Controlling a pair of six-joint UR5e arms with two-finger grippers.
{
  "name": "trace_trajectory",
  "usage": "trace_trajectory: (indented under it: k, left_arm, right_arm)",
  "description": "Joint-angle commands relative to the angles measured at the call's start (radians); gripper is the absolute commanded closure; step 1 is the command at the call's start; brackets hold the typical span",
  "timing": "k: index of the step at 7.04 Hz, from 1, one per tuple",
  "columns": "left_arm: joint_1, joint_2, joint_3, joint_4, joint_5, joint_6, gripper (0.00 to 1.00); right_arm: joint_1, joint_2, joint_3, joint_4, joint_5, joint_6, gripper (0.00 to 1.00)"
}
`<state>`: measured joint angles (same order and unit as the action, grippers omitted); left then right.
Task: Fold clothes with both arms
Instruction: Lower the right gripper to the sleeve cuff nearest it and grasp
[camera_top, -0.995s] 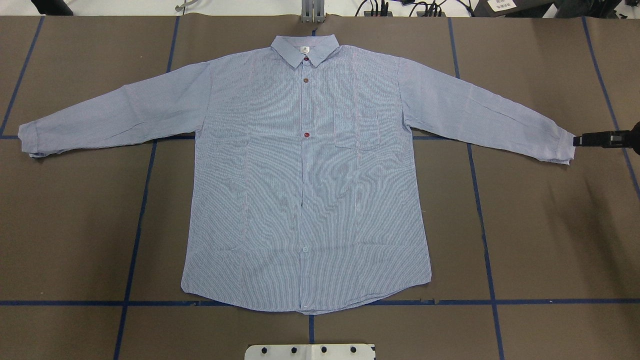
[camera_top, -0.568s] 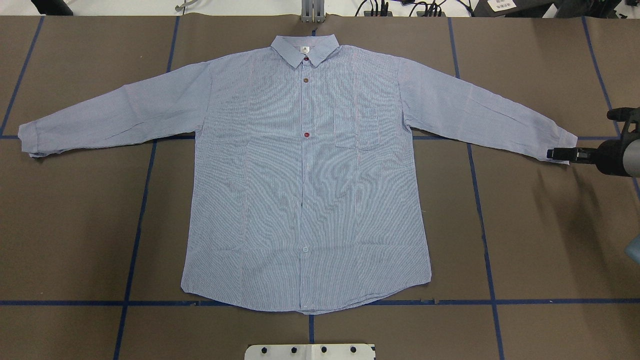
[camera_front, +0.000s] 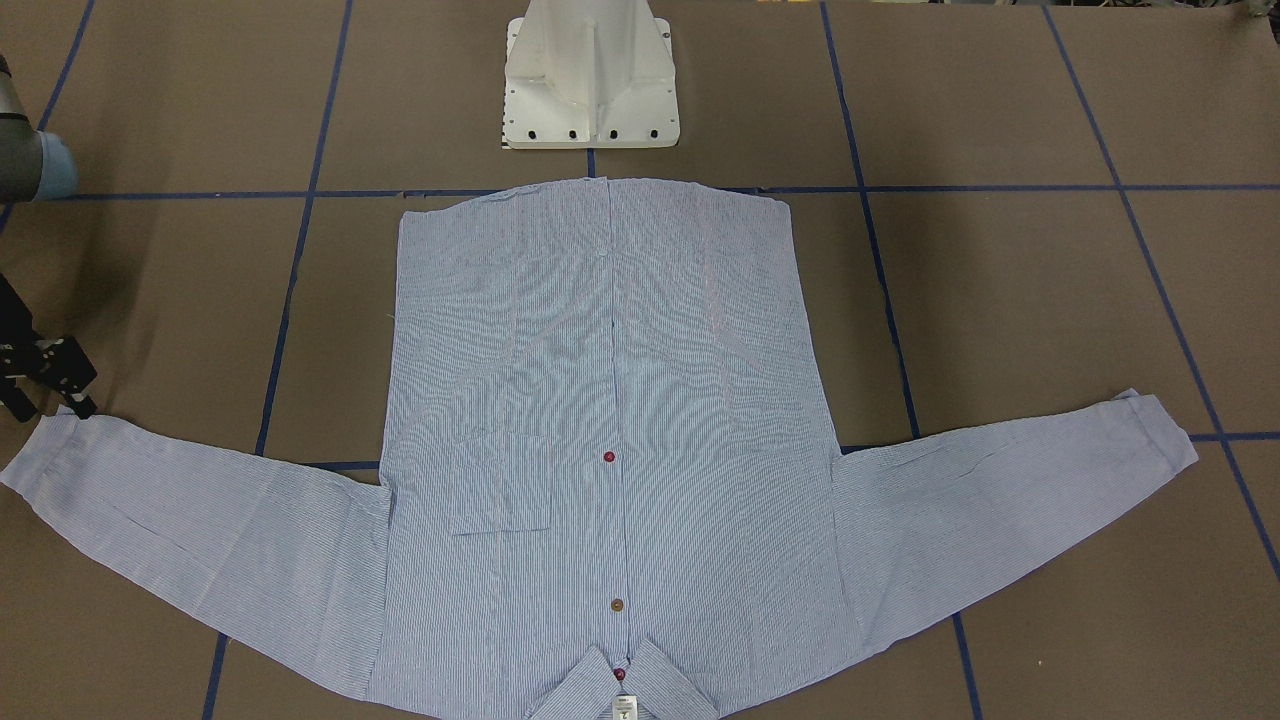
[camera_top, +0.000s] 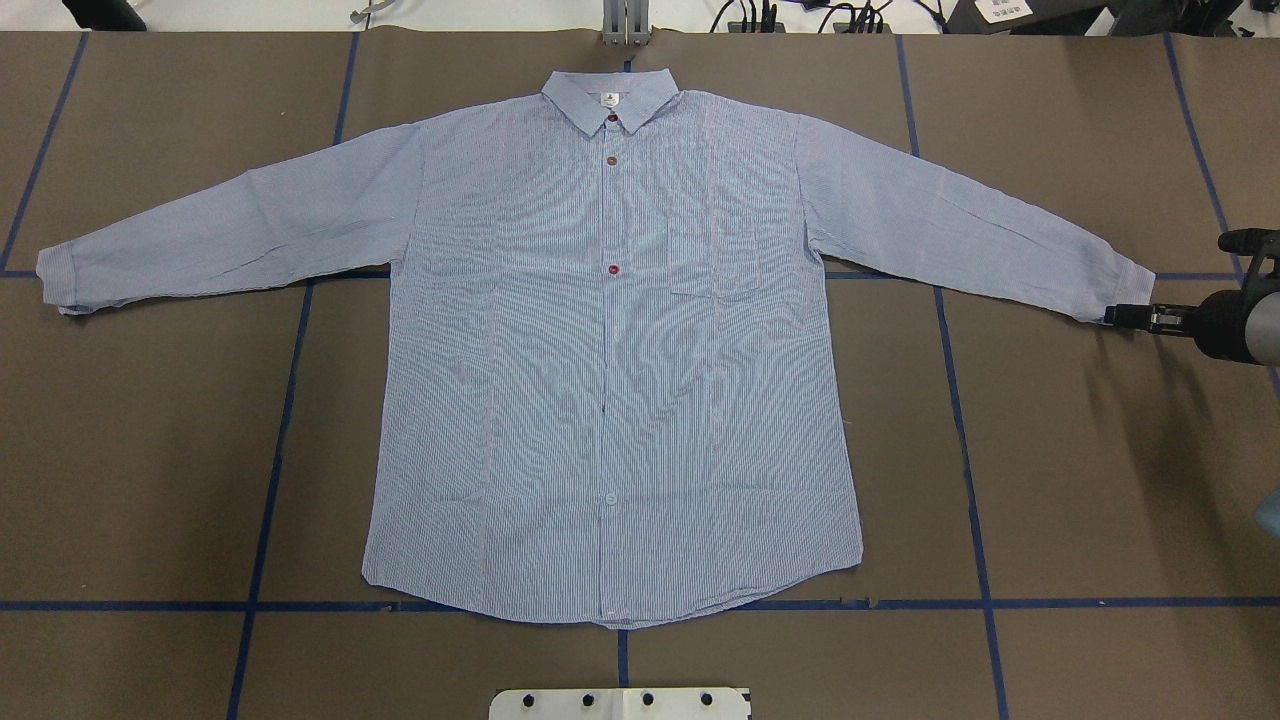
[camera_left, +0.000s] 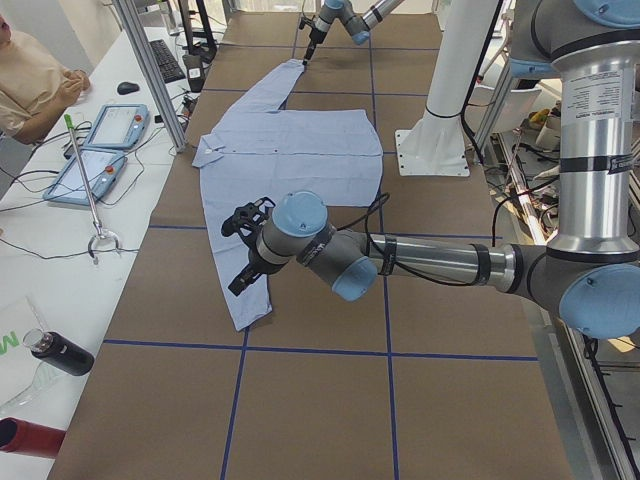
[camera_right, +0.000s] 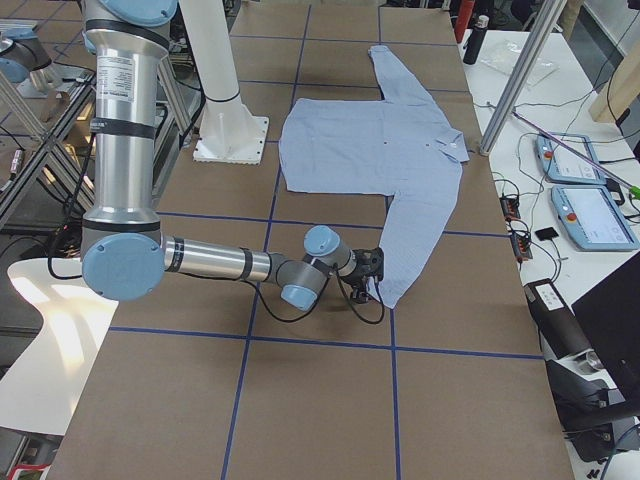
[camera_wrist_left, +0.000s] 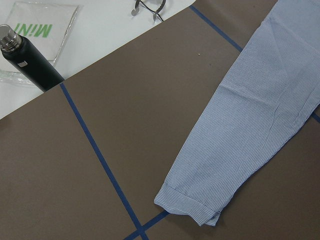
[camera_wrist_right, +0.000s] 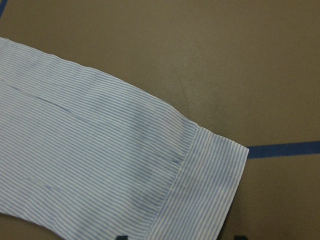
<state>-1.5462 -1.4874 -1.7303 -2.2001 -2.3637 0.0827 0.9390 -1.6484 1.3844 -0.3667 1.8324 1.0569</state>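
Since a second ago the right gripper (camera_top: 1120, 318) has slid down along the end of the shirt (camera_top: 610, 380) sleeve, from the far side of the cuff (camera_top: 1128, 288) to its near corner, and over the last half-second it has backed slightly outward. I read that as lining up on the corner, where the fabric edge is easiest to pinch.

From the right wrist camera, two dark fingertips (camera_wrist_right: 122, 237) sit spread apart at the bottom edge with the cuff hem just ahead of the gap, so the jaws are parted and hold nothing.

The shirt lies flat and buttoned on the brown table (camera_top: 1080, 480), front up, collar away from the robot and both sleeves stretched out to the sides, which is a good starting layout for folding the sleeves inward.

My left gripper (camera_left: 238, 282) shows only in the side view, hanging high beside the other sleeve, near its cuff (camera_wrist_left: 192, 205). I cannot tell whether its jaws are parted or closed. Judging by both positions, only the right arm is about to take a cuff; no fold has been made yet.
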Motion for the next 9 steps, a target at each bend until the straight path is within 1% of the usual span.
trace_trajectory:
  k: [1, 2, 3, 5, 6, 7, 8, 9]
  left_arm:
    - [0.0, -0.001, 0.002, -0.001, 0.0, 0.0, 0.0]
    - [0.0, 0.001, 0.002, -0.003, 0.0, 0.0, 0.0]
    - [0.0, 0.001, 0.002, -0.003, 0.0, 0.0, 0.0]
    - [0.0, -0.001, 0.0, -0.004, 0.0, 0.0, 0.0]
    - [0.0, 0.001, 0.002, -0.01, 0.0, 0.0, 0.0]
    - [0.0, 0.001, 0.002, -0.012, -0.002, 0.0, 0.0]
    - [0.0, 0.001, 0.005, -0.012, -0.008, 0.0, 0.0]
    - [0.0, 0.001, 0.005, -0.012, -0.008, 0.0, 0.0]
  right_arm:
    - [0.0, 0.001, 0.001, 0.0, 0.001, 0.005, 0.76]
    - [0.0, -0.001, -0.001, 0.0, 0.001, 0.003, 0.93]
    - [0.0, -0.001, 0.001, 0.002, 0.002, 0.003, 1.0]
    - [0.003, 0.001, 0.021, 0.002, 0.005, 0.003, 1.0]
    - [0.003, 0.01, 0.066, -0.011, 0.01, 0.005, 1.0]
    - [0.001, 0.031, 0.091, -0.017, 0.008, 0.006, 1.0]
    - [0.003, 0.104, 0.093, -0.061, 0.008, 0.023, 1.0]
    - [0.001, 0.202, 0.099, -0.162, 0.001, 0.061, 1.0]
